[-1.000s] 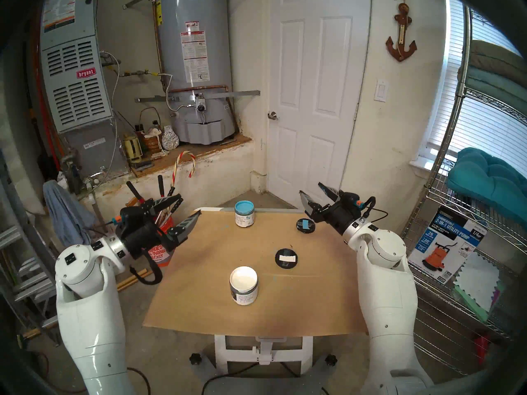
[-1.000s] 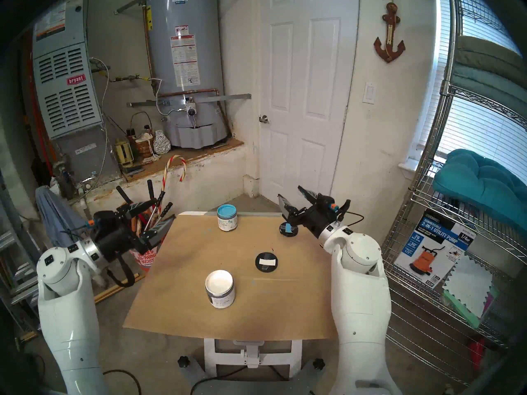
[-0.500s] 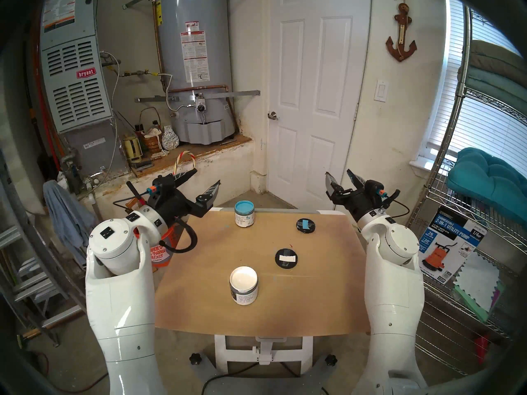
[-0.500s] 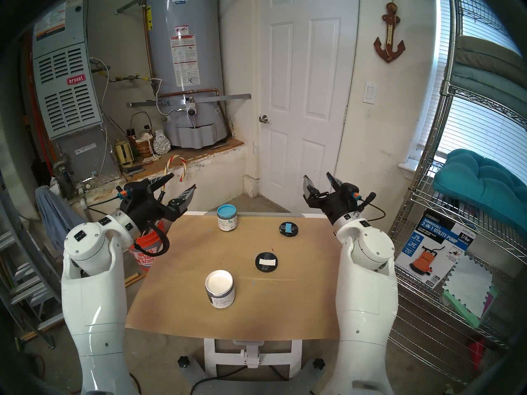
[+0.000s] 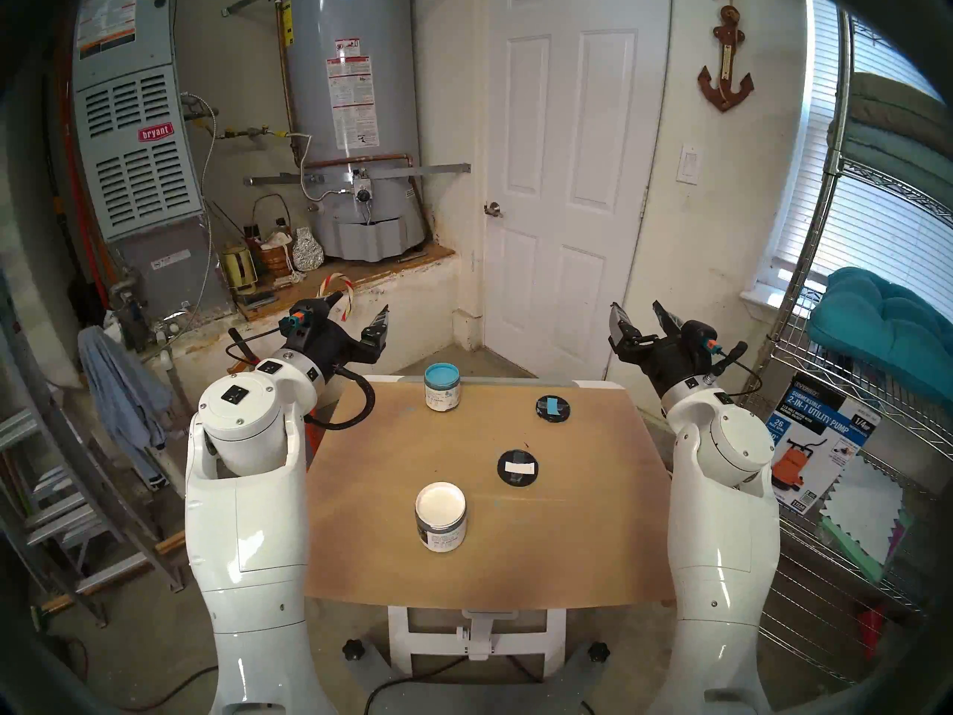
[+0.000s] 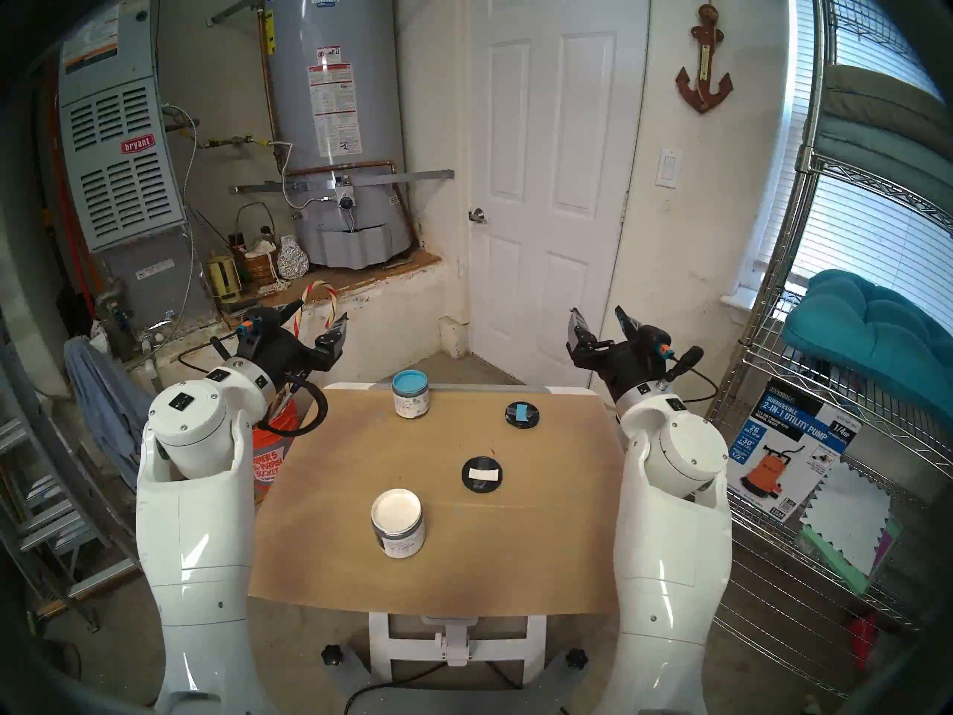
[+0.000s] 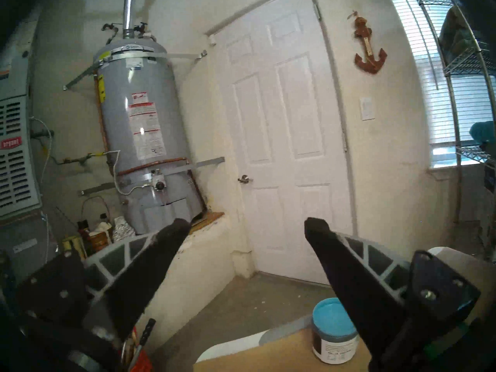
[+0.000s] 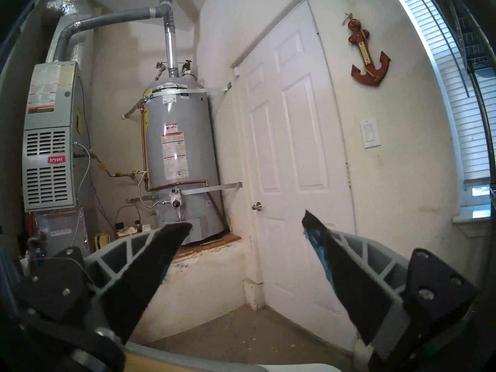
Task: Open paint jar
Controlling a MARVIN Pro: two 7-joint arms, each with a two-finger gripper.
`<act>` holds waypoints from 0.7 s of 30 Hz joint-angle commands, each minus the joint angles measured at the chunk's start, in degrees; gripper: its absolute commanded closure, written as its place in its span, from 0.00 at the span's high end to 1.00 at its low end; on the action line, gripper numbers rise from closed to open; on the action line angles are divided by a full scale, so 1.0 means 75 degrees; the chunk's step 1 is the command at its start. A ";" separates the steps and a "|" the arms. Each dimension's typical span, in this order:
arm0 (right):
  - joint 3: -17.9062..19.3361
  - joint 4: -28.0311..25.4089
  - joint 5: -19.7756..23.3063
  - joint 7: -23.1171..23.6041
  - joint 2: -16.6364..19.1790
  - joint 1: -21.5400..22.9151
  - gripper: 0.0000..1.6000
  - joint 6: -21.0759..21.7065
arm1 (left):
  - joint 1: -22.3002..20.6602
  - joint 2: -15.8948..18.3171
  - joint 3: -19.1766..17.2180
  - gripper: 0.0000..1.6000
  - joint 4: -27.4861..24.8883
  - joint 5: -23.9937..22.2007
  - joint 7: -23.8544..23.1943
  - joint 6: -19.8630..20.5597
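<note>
The paint jar (image 5: 441, 515) (image 6: 397, 522) stands uncapped near the front middle of the brown table top, white paint showing at its mouth. Its black lid with a white tape strip (image 5: 517, 468) (image 6: 482, 474) lies flat to the jar's right and a bit farther back. My left gripper (image 5: 361, 309) (image 6: 321, 314) (image 7: 248, 225) hangs open and empty in the air past the table's far left corner. Off the far right corner, my right gripper (image 5: 637, 311) (image 6: 595, 314) (image 8: 245, 223) is also open and empty. Both point toward the back wall, well away from the jar.
A second jar with light-blue paint (image 5: 441, 393) (image 7: 334, 329) stands at the table's far edge, and a black lid with blue tape (image 5: 552, 407) lies right of it. An orange bucket of tools (image 6: 270, 451) sits left of the table, a wire shelf (image 5: 851, 440) to its right.
Both arms swung up and back. The left gripper rose from the table's left edge to beyond the far left corner; the right moved up and right, off the blue-taped lid. Both stayed open.
</note>
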 commanded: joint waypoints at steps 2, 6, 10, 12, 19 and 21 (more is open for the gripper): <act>-0.0354 -0.0795 0.0320 -0.0679 0.0138 -0.0339 1.00 0.0349 | -0.0300 -0.0057 0.0398 1.00 -0.0023 0.0227 0.1172 0.0319; -0.0544 -0.1058 0.0569 -0.1037 0.0199 -0.0562 1.00 0.0634 | -0.0234 -0.0025 0.0780 1.00 -0.0081 0.0316 0.1654 0.0577; -0.0821 -0.1222 0.0774 -0.1329 0.0265 -0.0818 1.00 0.0733 | 0.0057 0.0107 0.1321 1.00 -0.0322 0.0190 0.2319 0.0922; -0.0919 -0.1167 0.0884 -0.1494 0.0271 -0.0839 1.00 0.0790 | 0.0194 0.0154 0.1452 1.00 -0.0471 0.0199 0.2475 0.1082; -0.1164 -0.1189 0.0976 -0.2024 0.0289 -0.0863 1.00 0.0856 | 0.0637 0.0281 0.1812 1.00 -0.0920 -0.0072 0.3425 0.1558; -0.1202 -0.1213 0.1002 -0.2132 0.0293 -0.0878 1.00 0.0865 | 0.0688 0.0303 0.1932 1.00 -0.0963 -0.0183 0.3796 0.1615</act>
